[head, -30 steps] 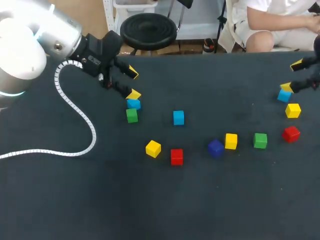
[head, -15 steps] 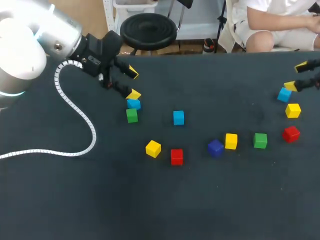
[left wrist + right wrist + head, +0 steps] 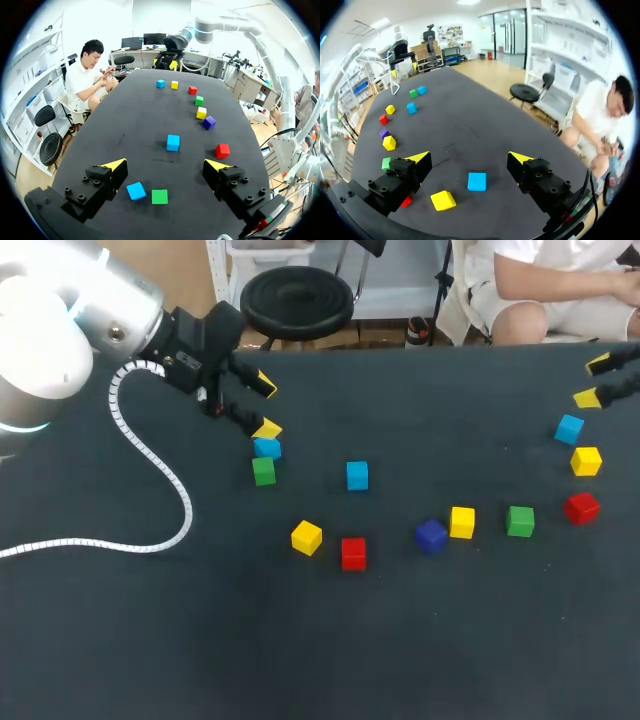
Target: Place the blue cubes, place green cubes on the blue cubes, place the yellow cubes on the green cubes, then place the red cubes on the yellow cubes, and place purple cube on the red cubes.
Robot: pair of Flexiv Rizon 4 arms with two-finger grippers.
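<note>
Where cubes [image 3: 357, 476] sit apart, tabletop [image 3: 300, 640] is dark.

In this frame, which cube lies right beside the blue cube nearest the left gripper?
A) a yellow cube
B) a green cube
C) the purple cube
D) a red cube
B: in the left wrist view the green cube lies right beside the blue cube, both on the table between the open fingers of the left gripper, which touch neither.

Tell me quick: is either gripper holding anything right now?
Left gripper: open, holding nothing.
Right gripper: open, holding nothing.
</note>
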